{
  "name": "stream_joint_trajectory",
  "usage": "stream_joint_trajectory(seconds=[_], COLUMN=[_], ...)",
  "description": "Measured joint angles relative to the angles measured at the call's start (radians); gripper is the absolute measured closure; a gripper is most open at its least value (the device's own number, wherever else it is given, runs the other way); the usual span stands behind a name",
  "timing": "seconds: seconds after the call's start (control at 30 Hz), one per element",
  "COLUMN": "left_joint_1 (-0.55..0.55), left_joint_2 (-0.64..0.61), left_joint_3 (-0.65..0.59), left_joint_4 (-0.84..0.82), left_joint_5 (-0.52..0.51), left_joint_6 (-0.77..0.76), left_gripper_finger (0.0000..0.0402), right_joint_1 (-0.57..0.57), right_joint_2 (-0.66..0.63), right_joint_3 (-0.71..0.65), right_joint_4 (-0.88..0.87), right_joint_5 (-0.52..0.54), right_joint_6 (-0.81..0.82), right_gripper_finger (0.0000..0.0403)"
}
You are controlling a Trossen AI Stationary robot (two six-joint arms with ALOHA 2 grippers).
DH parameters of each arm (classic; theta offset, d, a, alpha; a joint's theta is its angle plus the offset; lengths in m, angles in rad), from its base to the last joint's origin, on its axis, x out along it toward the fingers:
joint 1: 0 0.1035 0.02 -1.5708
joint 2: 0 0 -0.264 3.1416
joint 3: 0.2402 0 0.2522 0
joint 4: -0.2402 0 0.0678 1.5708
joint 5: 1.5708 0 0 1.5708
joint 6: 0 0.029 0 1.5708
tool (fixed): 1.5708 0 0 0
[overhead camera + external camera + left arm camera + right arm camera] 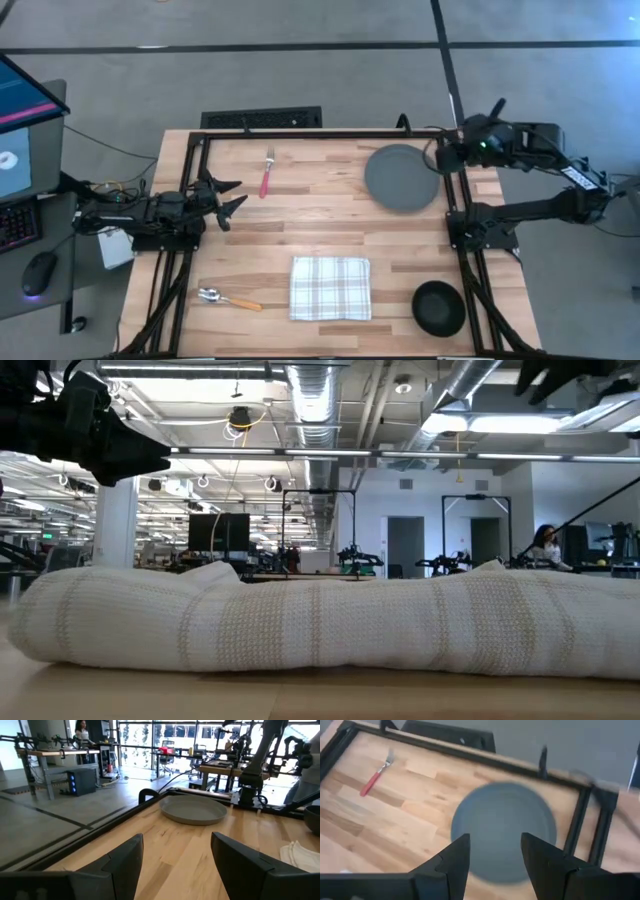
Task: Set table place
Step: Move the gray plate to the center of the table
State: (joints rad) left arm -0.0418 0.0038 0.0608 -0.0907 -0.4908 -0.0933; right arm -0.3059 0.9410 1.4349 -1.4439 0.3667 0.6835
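Note:
The dark grey plate [402,177] lies flat on the table [300,220] at the far right. My right gripper [441,157] hovers open above the plate's right rim; in the right wrist view [495,842] the plate [502,820] shows below the fingers. My left gripper [240,192] is open and empty at the table's left side, pointing right. The pink-handled fork [267,172] lies at the far left. The checked napkin [330,288] lies folded near the front edge, with the spoon [228,298] to its left and the black bowl [438,307] to its right.
A black rail frame [320,133] edges the table. In the low view the napkin [320,620] fills the foreground. Bare wood lies in the table's middle between fork, plate and napkin. A monitor, keyboard and mouse [38,272] sit off the table's left.

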Motion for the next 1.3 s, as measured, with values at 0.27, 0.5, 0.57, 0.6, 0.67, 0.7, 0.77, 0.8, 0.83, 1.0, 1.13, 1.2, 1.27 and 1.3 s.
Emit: stream_joint_trajectory(seconds=[0.27, 0.5, 0.57, 0.6, 0.67, 0.7, 0.77, 0.8, 0.83, 1.0, 1.13, 1.2, 1.27, 1.3], left_joint_1=[0.000, 0.000, 0.000, 0.000, 0.000, 0.000, 0.000, 0.000, 0.000, 0.000, 0.000, 0.000, 0.000, 0.000], left_joint_2=[0.000, 0.000, 0.000, 0.000, 0.000, 0.000, 0.000, 0.000, 0.000, 0.000, 0.000, 0.000, 0.000, 0.000], left_joint_3=[0.000, 0.000, 0.000, 0.000, 0.000, 0.000, 0.000, 0.000, 0.000, 0.000, 0.000, 0.000, 0.000, 0.000], left_joint_4=[0.000, 0.000, -0.001, -0.001, -0.001, -0.001, -0.001, -0.001, -0.001, -0.001, -0.001, -0.001, -0.001, -0.001], left_joint_5=[0.000, 0.000, 0.001, 0.001, 0.001, 0.001, 0.001, 0.001, 0.001, 0.001, 0.001, 0.002, 0.002, 0.002], left_joint_6=[-0.001, -0.002, -0.008, -0.019, -0.038, -0.044, -0.047, -0.047, -0.047, -0.047, -0.047, -0.047, -0.047, -0.047], left_gripper_finger=[0.0178, 0.0178, 0.0178, 0.0178, 0.0178, 0.0178, 0.0178, 0.0178, 0.0178, 0.0178, 0.0178, 0.0178, 0.0178, 0.0178], right_joint_1=[-0.045, -0.045, -0.045, -0.045, -0.046, -0.049, -0.051, -0.052, -0.052, -0.051, -0.051, -0.050, -0.050, -0.050], right_joint_2=[0.085, 0.160, 0.180, 0.190, 0.212, 0.225, 0.246, 0.257, 0.266, 0.309, 0.348, 0.365, 0.381, 0.388], right_joint_3=[0.000, 0.000, 0.000, 0.000, 0.000, 0.000, 0.000, 0.000, 0.000, 0.000, 0.000, 0.000, 0.000, 0.000], right_joint_4=[0.288, 0.390, 0.385, 0.374, 0.351, 0.337, 0.302, 0.283, 0.263, 0.183, 0.155, 0.140, 0.133, 0.131], right_joint_5=[0.000, 0.000, 0.001, 0.002, 0.035, 0.067, 0.132, 0.165, 0.192, 0.239, 0.271, 0.296, 0.311, 0.312], right_joint_6=[-0.283, -0.344, -0.335, -0.313, -0.250, -0.237, -0.235, -0.238, -0.249, -0.277, -0.199, -0.198, -0.235, -0.256], right_gripper_finger=[0.0202, 0.0202, 0.0202, 0.0202, 0.0198, 0.0196, 0.0191, 0.0189, 0.0187, 0.0183, 0.0183, 0.0183, 0.0183, 0.0183])
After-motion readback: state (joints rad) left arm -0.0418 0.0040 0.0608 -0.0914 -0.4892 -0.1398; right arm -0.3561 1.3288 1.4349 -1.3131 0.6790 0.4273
